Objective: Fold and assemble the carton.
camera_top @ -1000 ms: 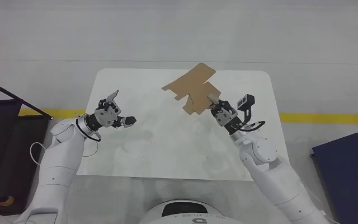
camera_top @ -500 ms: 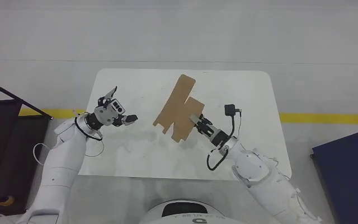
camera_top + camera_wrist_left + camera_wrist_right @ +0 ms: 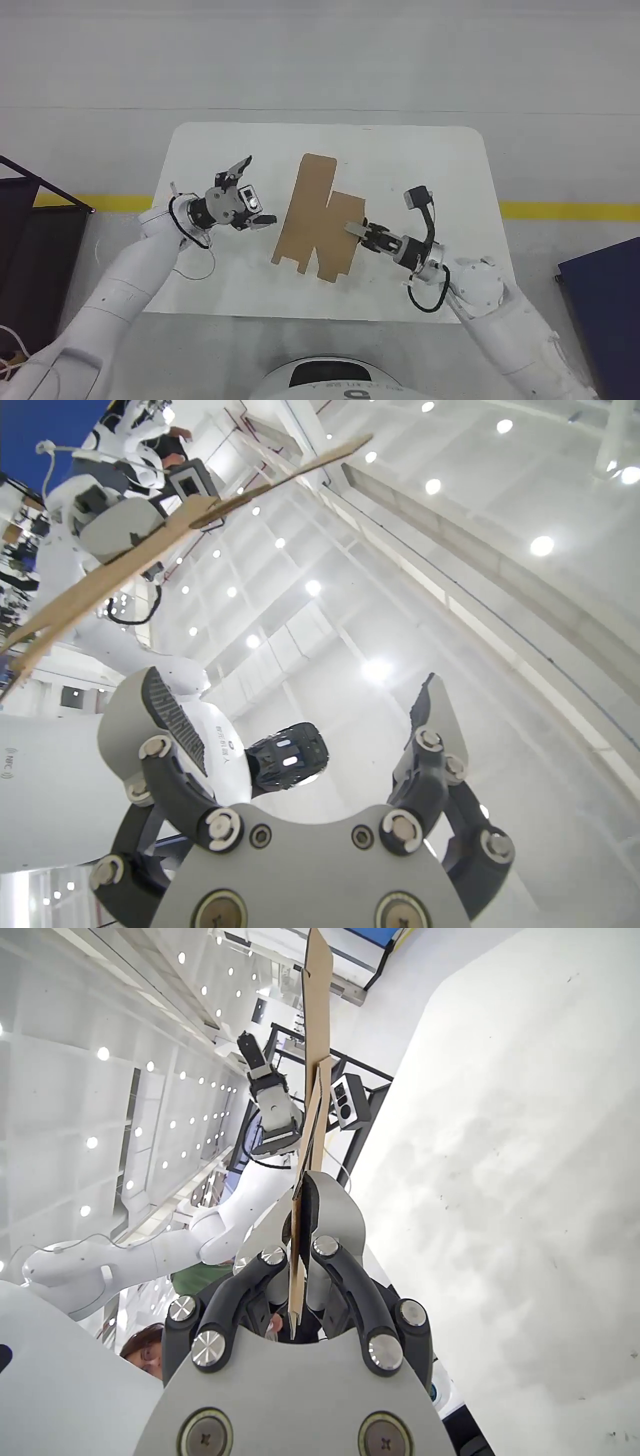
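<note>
A flat brown carton blank [image 3: 315,215] hangs above the middle of the white table [image 3: 440,160]. My right gripper [image 3: 362,229] is shut on the carton's right edge. In the right wrist view the carton [image 3: 312,1078] runs edge-on out from between the right gripper [image 3: 299,1208] and its closed fingers. My left gripper [image 3: 252,190] stands open just left of the carton, apart from it. In the left wrist view the left gripper [image 3: 295,710] is wide open, with nothing between its fingers, and the carton [image 3: 150,545] crosses edge-on farther off.
A yellow line [image 3: 570,211] runs along the floor past both sides of the table. A dark frame [image 3: 30,215] stands at the far left and a blue panel [image 3: 605,295] at the far right. Bare tabletop lies around the carton.
The right gripper has swung the carton from the table's back toward the middle and turned it. The left gripper has moved right, close to the carton's left edge.
</note>
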Robot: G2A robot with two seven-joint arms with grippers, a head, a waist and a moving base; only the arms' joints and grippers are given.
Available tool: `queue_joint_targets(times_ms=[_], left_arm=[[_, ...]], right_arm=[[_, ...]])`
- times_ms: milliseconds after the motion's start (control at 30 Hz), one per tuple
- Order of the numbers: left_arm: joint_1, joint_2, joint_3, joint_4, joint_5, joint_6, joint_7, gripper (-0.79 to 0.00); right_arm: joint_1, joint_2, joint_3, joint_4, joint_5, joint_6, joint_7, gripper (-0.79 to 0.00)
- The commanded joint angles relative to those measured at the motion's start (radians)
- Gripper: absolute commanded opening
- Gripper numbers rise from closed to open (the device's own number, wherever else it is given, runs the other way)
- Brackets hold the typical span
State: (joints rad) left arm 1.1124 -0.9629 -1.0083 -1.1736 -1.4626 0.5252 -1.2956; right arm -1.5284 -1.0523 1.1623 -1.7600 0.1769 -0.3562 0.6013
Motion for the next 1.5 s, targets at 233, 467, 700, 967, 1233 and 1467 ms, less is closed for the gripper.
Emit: queue_joint_targets(times_ms=[233,467,700,967,1233,1467], left_arm=[[0.034,0.002,-0.041,-0.032,0.093,-0.163,0.082,0.000],[0.093,0.025,-0.098,-0.057,0.379,-0.427,0.103,0.000],[0.134,0.038,-0.113,-0.145,0.570,-0.528,0.095,0.000],[0.203,0.039,-0.133,-0.256,0.612,-0.617,0.123,-0.058],[0.236,0.038,-0.139,-0.322,0.704,-0.613,0.228,-0.231],[0.273,0.032,-0.142,-0.439,0.765,-0.582,0.412,-0.197]], right_arm=[[-0.001,-0.001,0.002,-0.001,0.000,0.011,-0.017,-0.785],[0.000,-0.004,0.005,0.001,0.006,0.042,-0.032,-0.785],[0.010,-0.014,-0.009,0.010,0.112,0.075,-0.049,-0.785],[0.036,-0.023,-0.004,0.051,0.201,0.114,-0.060,-0.785],[0.049,-0.031,-0.029,0.050,0.161,0.150,-0.093,-0.785],[0.050,-0.038,-0.045,0.040,0.105,0.172,-0.136,-0.785]])
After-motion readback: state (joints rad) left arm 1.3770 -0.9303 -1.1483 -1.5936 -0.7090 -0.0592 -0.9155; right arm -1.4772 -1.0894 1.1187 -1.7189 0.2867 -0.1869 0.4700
